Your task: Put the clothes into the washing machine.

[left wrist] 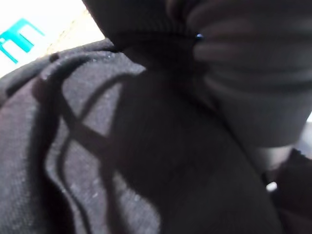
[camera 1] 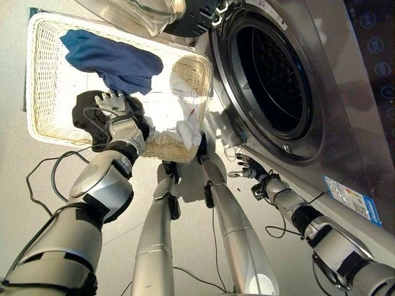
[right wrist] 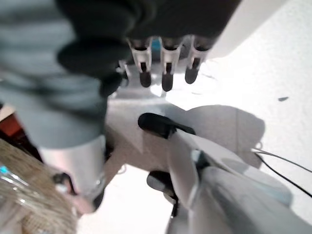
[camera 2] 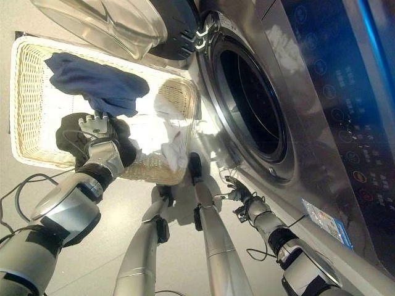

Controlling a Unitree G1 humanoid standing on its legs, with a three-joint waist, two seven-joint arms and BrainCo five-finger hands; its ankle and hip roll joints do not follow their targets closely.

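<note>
left hand [camera 1: 117, 114] fingers buried in black garment [camera 1: 86, 117], grip unclear

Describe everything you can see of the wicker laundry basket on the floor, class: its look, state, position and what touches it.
The wicker basket is pale, rectangular, shallow and woven, standing flat on the light floor beside the washing machine, whose door is open. It holds a blue garment towards its far end, white clothes nearest the machine, and a black garment at its near edge. The left hand rests on that black garment.
</note>
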